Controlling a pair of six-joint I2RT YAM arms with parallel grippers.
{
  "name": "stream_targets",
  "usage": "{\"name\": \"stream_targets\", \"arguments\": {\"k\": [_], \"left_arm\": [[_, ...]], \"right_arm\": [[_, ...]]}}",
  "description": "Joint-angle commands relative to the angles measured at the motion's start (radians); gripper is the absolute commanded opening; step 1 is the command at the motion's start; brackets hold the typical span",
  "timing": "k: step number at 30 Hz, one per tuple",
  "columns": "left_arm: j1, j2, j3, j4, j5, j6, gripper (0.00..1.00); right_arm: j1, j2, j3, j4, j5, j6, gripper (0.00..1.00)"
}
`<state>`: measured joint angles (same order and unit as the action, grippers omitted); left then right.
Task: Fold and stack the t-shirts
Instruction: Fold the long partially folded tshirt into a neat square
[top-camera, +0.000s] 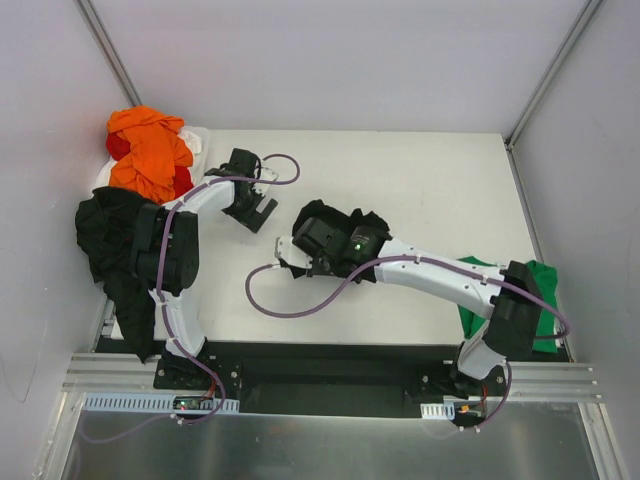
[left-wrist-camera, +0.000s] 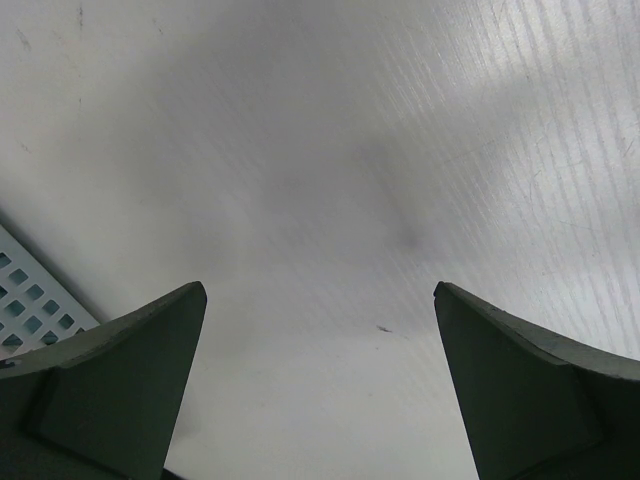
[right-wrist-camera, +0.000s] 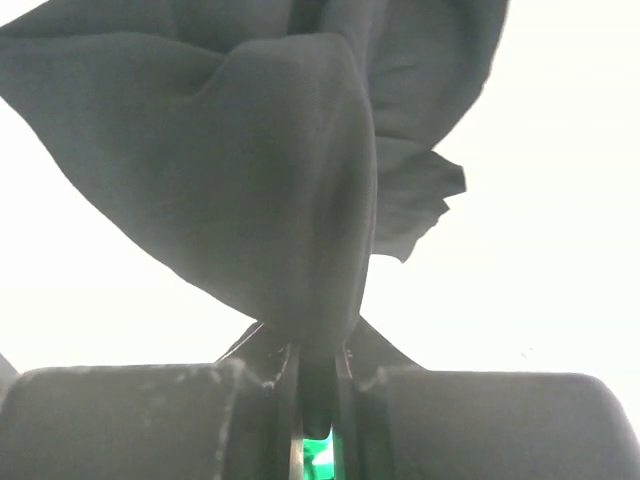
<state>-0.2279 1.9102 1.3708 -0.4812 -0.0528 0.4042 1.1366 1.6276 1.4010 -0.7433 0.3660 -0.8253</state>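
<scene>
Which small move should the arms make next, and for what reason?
Probably the left hand should move toward the black t-shirt and take a free edge. The right hand is shut on it in a bunch, while the left hand is open over the table, holding nothing.

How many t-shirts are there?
5: orange cloth shirt and red cloth shirt heaped far left; black cloth shirt draped over the left edge; second black shirt pinched in the right hand; bright green shirt near right. More may be hidden underneath.
</scene>
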Motion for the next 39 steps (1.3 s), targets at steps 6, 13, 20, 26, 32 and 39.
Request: {"name": "stream_targets", "arguments": {"k": [6, 13, 20, 26, 32, 39], "left_arm": [[0.001, -0.048, -0.007, 0.006, 0.025, -0.002, 0.99], [0.001, -0.053, -0.006, 0.004, 0.025, -0.002, 0.99], [0.001, -0.054, -0.010, 0.006, 0.022, -0.001, 0.99], [0.001, -0.059, -0.009, 0.004, 0.019, 0.007, 0.99], [0.001, -0.054, -0.004, 0.004, 0.022, 0.004, 0.99], [0.001, -0.054, -0.015, 0.006, 0.021, 0.008, 0.99]], "right_arm": [[-0.142, 0.026, 0.150, 0.001, 0.056, -0.106, 0.01], [-0.259, 0.164, 0.237, 0.007, -0.022, -0.158, 0.01], [-0.316, 0.317, 0.338, 0.012, -0.058, -0.201, 0.01], [-0.331, 0.394, 0.385, 0.021, -0.098, -0.209, 0.01], [-0.343, 0.460, 0.398, 0.044, -0.108, -0.216, 0.01], [-0.373, 0.524, 0.437, 0.064, -0.093, -0.242, 0.07]]}}
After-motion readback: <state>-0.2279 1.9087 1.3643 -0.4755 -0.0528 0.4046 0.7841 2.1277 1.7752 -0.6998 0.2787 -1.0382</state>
